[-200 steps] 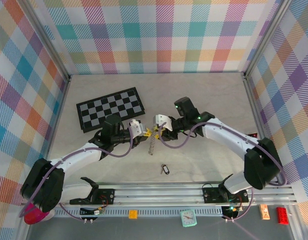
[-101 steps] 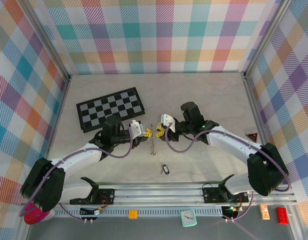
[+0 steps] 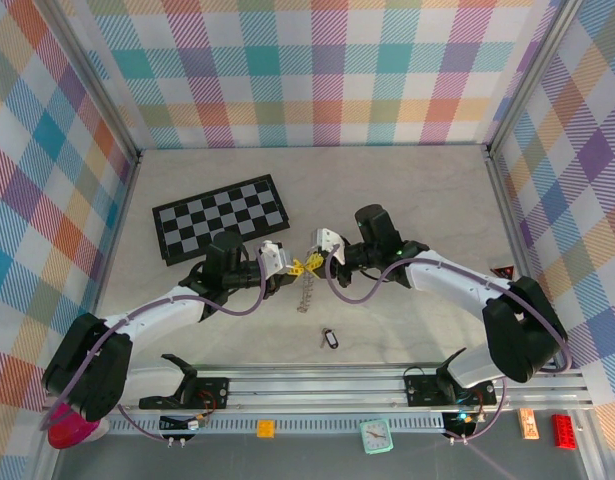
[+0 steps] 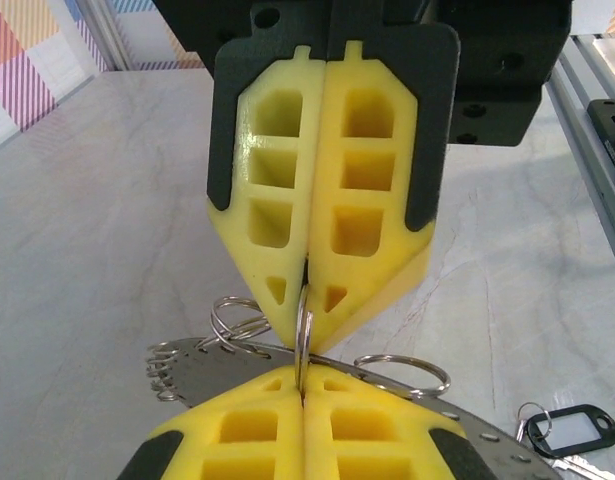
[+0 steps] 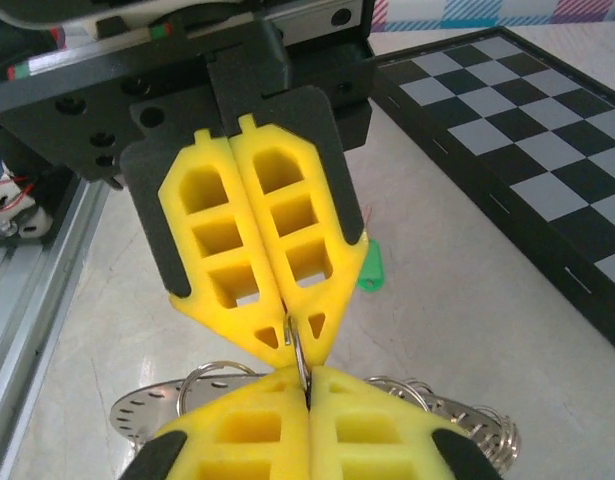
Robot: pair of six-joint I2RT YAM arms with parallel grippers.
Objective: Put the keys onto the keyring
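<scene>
While my left pincer (image 4: 303,388) and right pincer (image 5: 307,388) both pinch its thin loop, the keyring (image 3: 306,290) hangs beneath; black-headed key (image 3: 329,338) lies on the table (image 3: 417,190).

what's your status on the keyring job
Left jaws and right jaws shut tip to tip on keyring. Black key lies loose, not threaded. Chessboard aside.

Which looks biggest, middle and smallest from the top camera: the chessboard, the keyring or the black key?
1. chessboard, clearly the largest
2. keyring, seen edge-on as a thin hanging strip
3. black key, smallest, only about half as long as that strip
</scene>
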